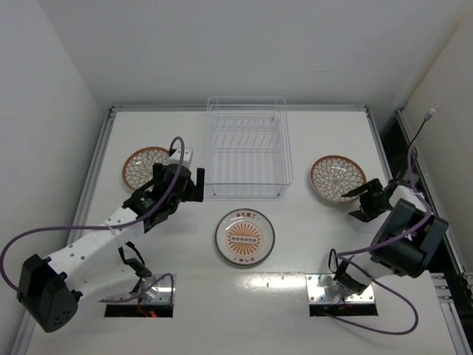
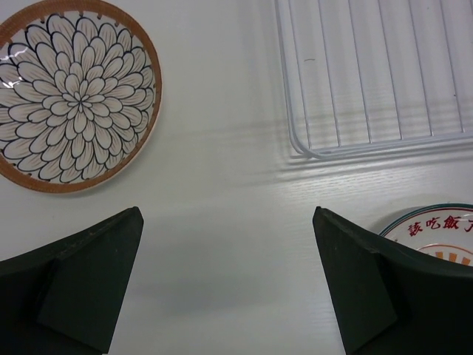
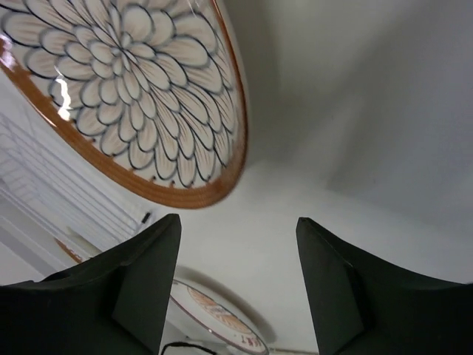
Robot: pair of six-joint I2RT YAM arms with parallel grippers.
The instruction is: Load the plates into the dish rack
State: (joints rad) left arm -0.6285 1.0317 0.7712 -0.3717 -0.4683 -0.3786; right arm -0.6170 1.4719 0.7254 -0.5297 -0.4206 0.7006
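The white wire dish rack (image 1: pixel 247 194) stands empty at the back middle of the table. One brown-rimmed petal plate (image 1: pixel 140 168) lies flat left of it, another (image 1: pixel 337 178) right of it. The white plate with the orange-brown motif (image 1: pixel 244 237) lies flat in front of the rack. My left gripper (image 1: pixel 192 185) is open and empty over bare table between the left plate (image 2: pixel 74 96) and the rack's front left corner (image 2: pixel 303 148). My right gripper (image 1: pixel 357 203) is open and empty just to the near right of the right plate (image 3: pixel 126 89), not touching it.
The white plate's edge shows at the lower right of the left wrist view (image 2: pixel 432 233) and low in the right wrist view (image 3: pixel 218 314). White walls close in the table on the left, back and right. Both arm bases sit at the near edge.
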